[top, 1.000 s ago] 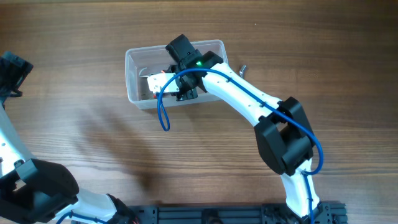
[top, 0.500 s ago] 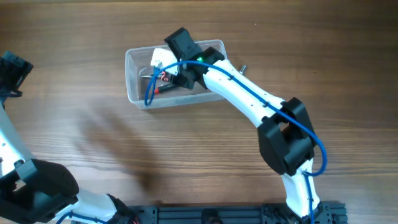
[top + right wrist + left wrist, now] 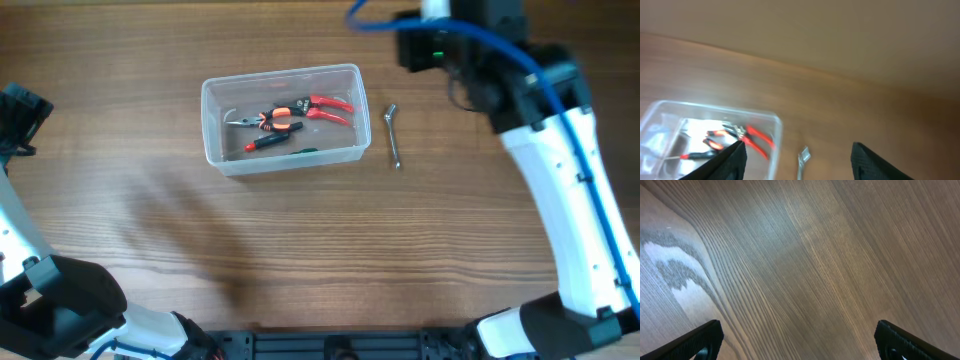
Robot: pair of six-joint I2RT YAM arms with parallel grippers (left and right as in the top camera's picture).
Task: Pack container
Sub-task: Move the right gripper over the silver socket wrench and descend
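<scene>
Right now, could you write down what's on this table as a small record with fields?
container: clear plastic tub, open top, upright on the wooden table
inside it: red-handled pliers, orange-handled pliers, red-and-black screwdriver
outside it: small metal wrench on the wood, right of the tub, not touching it
right arm: off to the tub's right, jaws apart, holding nothing
left arm: at the left edge, jaws apart over bare wood
</scene>
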